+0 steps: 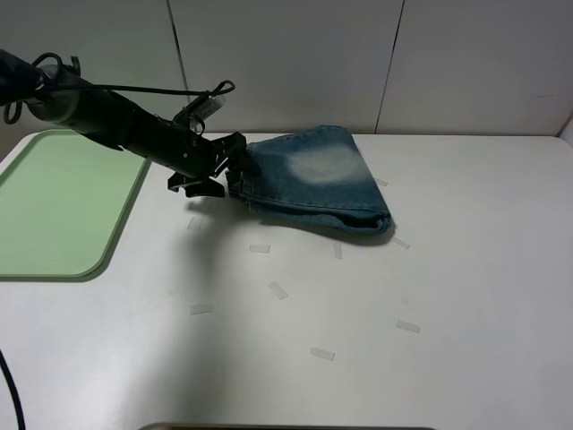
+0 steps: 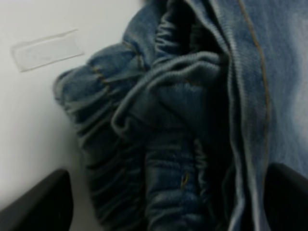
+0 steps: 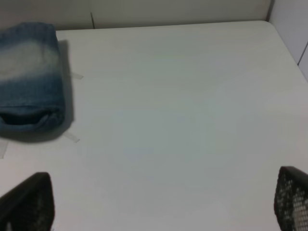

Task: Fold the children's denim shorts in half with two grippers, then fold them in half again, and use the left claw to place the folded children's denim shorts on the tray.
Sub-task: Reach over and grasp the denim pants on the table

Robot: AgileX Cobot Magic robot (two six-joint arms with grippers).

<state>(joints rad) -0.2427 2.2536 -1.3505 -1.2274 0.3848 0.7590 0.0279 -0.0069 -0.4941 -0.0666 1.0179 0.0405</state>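
Closing on the folded shorts (image 1: 313,179) works best if the left gripper (image 1: 235,175), spread wide, takes every waistband layer; apparently none is pinched yet.

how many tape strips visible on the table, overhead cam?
About 9: seven loose on the table in front of the denim shorts, e.g.; two at its right side. More may be hidden underneath.

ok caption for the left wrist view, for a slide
Left gripper with open fingers straddling the bunched waistband of the folded shorts, a strip of clear tape on the table beside them.
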